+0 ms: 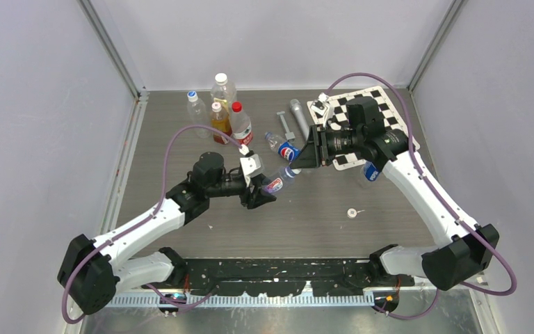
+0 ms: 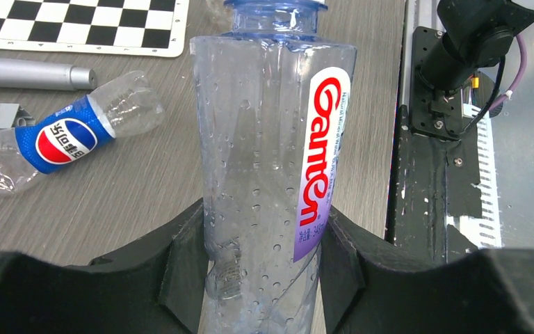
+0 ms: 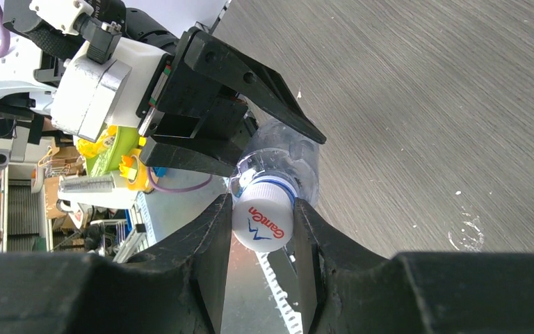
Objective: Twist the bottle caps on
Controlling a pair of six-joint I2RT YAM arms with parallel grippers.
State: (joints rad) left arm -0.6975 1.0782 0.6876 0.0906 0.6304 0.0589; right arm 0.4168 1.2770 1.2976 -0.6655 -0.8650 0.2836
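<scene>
Clamps the left gripper (image 1: 259, 195) round a clear bottle (image 2: 264, 174) held above the tabletop (image 2: 146, 188) between the arms, only droplets inside, "Ganten" in red along its white-and-purple label. Pinches a white cap (image 3: 264, 227), also marked "Ganten", in the right gripper (image 3: 262, 207) at that bottle's blue-ringed mouth. Lying on its side on the tabletop: an empty-looking Pepsi bottle (image 2: 62, 139), blue label with Chinese characters.

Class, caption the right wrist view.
Right gripper pinches white Ganten cap on the bottle that the left gripper holds.
</scene>
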